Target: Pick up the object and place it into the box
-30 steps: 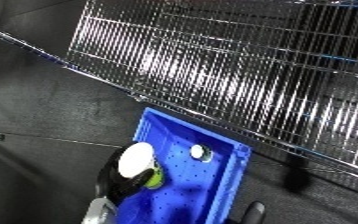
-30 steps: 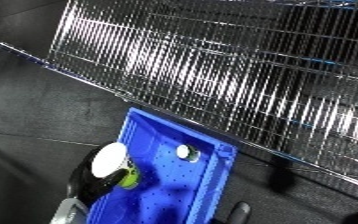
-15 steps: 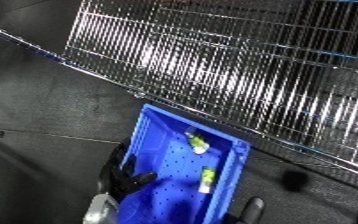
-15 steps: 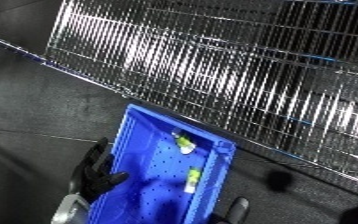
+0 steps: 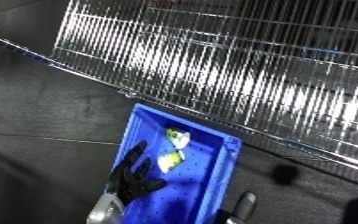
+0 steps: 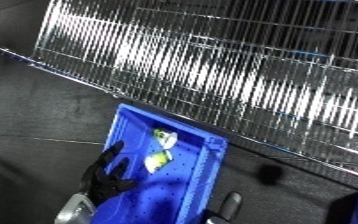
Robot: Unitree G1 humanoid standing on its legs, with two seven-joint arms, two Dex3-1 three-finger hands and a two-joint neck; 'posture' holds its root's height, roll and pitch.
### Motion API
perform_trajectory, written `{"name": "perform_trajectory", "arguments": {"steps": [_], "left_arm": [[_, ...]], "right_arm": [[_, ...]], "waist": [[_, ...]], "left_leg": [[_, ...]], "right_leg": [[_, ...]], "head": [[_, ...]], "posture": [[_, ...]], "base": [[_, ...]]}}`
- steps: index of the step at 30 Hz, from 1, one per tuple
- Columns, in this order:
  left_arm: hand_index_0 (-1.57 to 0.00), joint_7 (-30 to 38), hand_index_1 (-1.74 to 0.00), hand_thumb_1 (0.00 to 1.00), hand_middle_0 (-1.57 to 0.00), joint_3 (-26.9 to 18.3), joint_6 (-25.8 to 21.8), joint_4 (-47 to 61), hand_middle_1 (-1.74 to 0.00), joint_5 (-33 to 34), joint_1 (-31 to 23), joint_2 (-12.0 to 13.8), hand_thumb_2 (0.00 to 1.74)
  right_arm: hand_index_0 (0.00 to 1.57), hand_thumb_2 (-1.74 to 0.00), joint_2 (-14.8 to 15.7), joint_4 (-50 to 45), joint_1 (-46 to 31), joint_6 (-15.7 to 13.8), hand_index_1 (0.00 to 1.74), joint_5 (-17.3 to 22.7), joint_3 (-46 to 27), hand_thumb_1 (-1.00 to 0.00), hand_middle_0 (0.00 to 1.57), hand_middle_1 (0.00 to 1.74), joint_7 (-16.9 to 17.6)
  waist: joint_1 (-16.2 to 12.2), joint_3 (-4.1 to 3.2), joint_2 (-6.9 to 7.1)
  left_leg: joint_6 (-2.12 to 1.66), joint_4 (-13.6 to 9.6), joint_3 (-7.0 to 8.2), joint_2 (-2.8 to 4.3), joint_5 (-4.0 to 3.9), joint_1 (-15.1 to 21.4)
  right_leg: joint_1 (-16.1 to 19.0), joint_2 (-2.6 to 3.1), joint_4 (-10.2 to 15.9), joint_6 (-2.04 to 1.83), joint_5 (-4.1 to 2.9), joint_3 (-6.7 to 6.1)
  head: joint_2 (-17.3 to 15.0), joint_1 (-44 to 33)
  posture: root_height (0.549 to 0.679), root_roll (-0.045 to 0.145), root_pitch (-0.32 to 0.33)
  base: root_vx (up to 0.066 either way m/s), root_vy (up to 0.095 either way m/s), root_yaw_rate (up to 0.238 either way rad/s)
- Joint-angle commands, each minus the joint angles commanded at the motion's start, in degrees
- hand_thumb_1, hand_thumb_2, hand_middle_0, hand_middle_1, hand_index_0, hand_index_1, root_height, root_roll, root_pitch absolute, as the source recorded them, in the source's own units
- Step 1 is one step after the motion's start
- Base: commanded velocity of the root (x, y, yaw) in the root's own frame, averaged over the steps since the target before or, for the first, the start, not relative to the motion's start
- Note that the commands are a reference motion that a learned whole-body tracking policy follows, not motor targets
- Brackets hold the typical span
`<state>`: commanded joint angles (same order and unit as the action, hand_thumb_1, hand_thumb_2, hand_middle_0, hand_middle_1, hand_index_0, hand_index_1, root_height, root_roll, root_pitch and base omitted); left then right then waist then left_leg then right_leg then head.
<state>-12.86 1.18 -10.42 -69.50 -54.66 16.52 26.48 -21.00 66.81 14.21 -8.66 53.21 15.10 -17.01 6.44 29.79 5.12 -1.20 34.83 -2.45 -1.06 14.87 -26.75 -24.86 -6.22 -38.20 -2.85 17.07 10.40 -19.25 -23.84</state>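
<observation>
Compared with a second ago, the white and yellow-green object [image 5: 174,149] is no longer carried: it is now seen lying on the floor of the blue bin [image 5: 218,185], toward its far end, close beside a similar object that was already there. The left hand [image 5: 131,175] is found at about seven o'clock of the object, over the bin's left wall, its black fingers spread and relaxed with nothing held. The placing is therefore judged done, with only the withdrawal of the arm left. The bin is a rectangular tray of glossy plastic, its floor dotted with small perforations. Behind it, from ten to three o'clock, a shiny wire grid [image 5: 246,65] of thin parallel rods is seen leaning over a dark, matt surface. The right hand cannot be made out clearly at the lower edge.
</observation>
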Motion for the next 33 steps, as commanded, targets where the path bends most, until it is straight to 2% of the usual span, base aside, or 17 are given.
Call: {"name": "perform_trajectory", "arguments": {"steps": [5,10,18,21,27,31,33], "left_arm": [[0.0,0.9,0.0,0.0,0.0,3.1,1.2,2.1,0.0,2.9,-0.6,-2.1,0.0],[0.0,2.3,0.0,0.0,0.0,6.1,0.8,3.2,0.0,7.0,-1.1,-3.7,0.0],[0.0,5.5,0.0,0.0,0.0,10.4,0.5,7.0,0.0,9.5,-3.2,-5.8,0.0],[0.0,6.2,0.0,0.0,0.0,11.1,0.9,7.1,0.0,10.1,-3.5,-6.0,0.0],[0.0,6.6,0.0,0.0,0.0,11.1,1.4,8.3,0.0,10.6,-4.2,-5.7,0.0],[0.0,7.6,0.0,0.0,0.0,11.3,2.3,10.6,0.0,11.1,-5.1,-5.2,0.0],[0.0,8.1,0.0,0.0,0.0,11.3,2.8,12.1,0.0,11.3,-5.7,-4.8,0.0]], "right_arm": [[0.0,0.0,-1.3,-0.9,2.2,1.0,0.0,-0.3,-0.7,0.0,0.0,0.0,1.3],[0.0,0.0,-2.3,-1.7,3.6,0.8,0.0,-0.8,-1.1,0.0,0.0,0.0,2.3],[0.0,0.0,-4.0,-3.7,4.0,0.8,0.0,-3.4,-2.0,0.0,0.0,0.0,2.7],[0.0,0.0,-4.2,-3.7,4.6,0.8,0.0,-4.4,-1.9,0.0,0.0,0.0,2.5],[0.0,0.0,-4.7,-5.7,5.1,-0.3,0.0,-6.8,-0.9,0.0,0.0,0.0,1.9],[0.0,0.0,-5.5,-11.2,5.3,0.2,0.0,-9.2,1.2,0.0,0.0,0.0,1.5],[0.0,0.0,-6.2,-16.2,5.1,1.6,0.0,-9.5,2.5,0.0,0.0,0.0,0.7]], "waist": [[-0.9,0.0,-1.84],[-1.6,0.0,-3.6],[-2.9,0.0,-6.38],[-3.3,0.0,-6.83],[-3.9,0.0,-6.93],[-4.3,0.0,-6.65],[-4.5,0.0,-6.41]], "left_leg": [[-0.07,0.9,0.85,0.0,0.13,-0.3],[-0.09,0.6,1.52,0.06,-0.34,-0.3],[-0.08,-0.4,1.92,-0.28,-0.93,0.3],[-0.12,-0.5,2.16,-0.32,-0.86,0.6],[-0.19,0.2,2.87,-0.02,-0.16,1.0],[-0.2,1.0,3.28,0.05,0.39,1.0],[-0.24,1.2,3.42,0.1,0.59,1.0]], "right_leg": [[-0.9,0.0,0.0,-0.33,-1.02,-0.88],[-1.8,-0.21,0.0,-0.84,-2.07,-1.44],[-2.9,-0.8,-1.4,-1.25,-2.29,-1.99],[-3.0,-0.93,-1.7,-1.24,-2.28,-2.22],[-3.0,-0.91,-1.8,-1.24,-2.42,-2.73],[-3.1,-0.78,-1.8,-1.26,-2.61,-3.04],[-3.1,-0.69,-1.6,-1.24,-2.7,-3.18]], "head": [[0.6,10.0],[0.9,19.0],[2.5,28.8],[2.8,32.6],[3.3,37.3],[3.9,38.8],[4.0,38.7]], "posture": [[0.645,0.026,0.073],[0.645,0.026,0.076],[0.642,0.03,0.072],[0.642,0.032,0.069],[0.641,0.034,0.063],[0.642,0.035,0.063],[0.642,0.036,0.063]], "base": [[-0.035,0.04,-0.123],[-0.03,0.033,-0.099],[-0.011,0.064,-0.121],[-0.003,0.032,-0.094],[0.01,0.012,-0.113],[0.005,-0.006,-0.103],[-0.001,-0.011,-0.089]]}}
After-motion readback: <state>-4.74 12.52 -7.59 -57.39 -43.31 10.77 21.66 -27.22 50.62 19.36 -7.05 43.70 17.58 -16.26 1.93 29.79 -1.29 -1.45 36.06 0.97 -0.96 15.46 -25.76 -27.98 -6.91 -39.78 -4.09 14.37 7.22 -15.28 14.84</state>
